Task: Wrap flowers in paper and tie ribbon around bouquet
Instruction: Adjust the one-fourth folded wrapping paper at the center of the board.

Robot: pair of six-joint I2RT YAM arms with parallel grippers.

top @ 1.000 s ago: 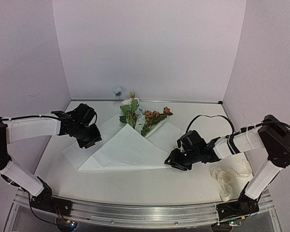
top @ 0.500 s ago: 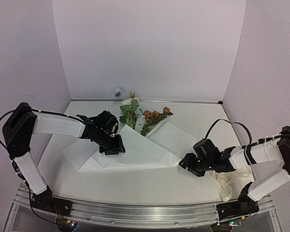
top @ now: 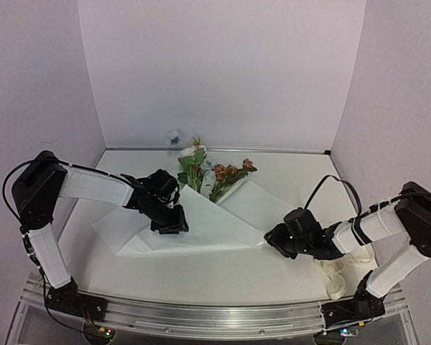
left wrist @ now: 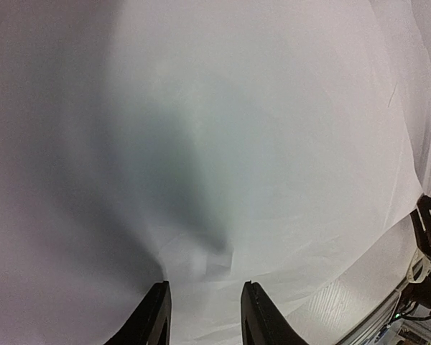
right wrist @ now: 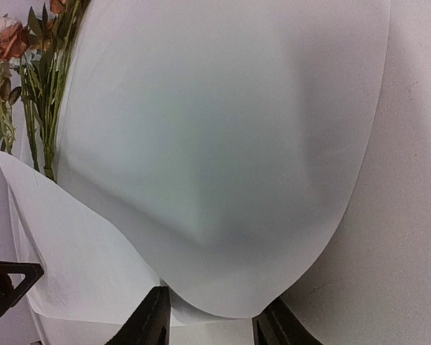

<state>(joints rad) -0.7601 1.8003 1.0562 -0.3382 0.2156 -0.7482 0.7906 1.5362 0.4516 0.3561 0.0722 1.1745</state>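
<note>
Top external view: two black-and-white robot arms reach across a white table (top: 223, 277) toward a large sheet of thin white paper (top: 201, 223), folded into a rough cone. The flowers (top: 208, 172), rust-orange and pale blooms on green stems, stick out of the paper's far end. The ribbon (top: 337, 269) lies in a loose heap near the right arm's base, well apart from the bouquet.

The left gripper (top: 171, 224) presses down on the middle of the folded flap. Its wrist view shows its fingers a little apart, with puckered paper between them and nothing clamped. The right gripper (top: 273, 237) sits at the paper's near right corner, its jaws also partly apart around the rounded fold edge (not closed on it, as far as the wrist view shows).

Likely risks: the thin sheet could crease or tear under the left fingers. The unheld fold could spring open. A sideways drag could pull the paper off the stems.
</note>
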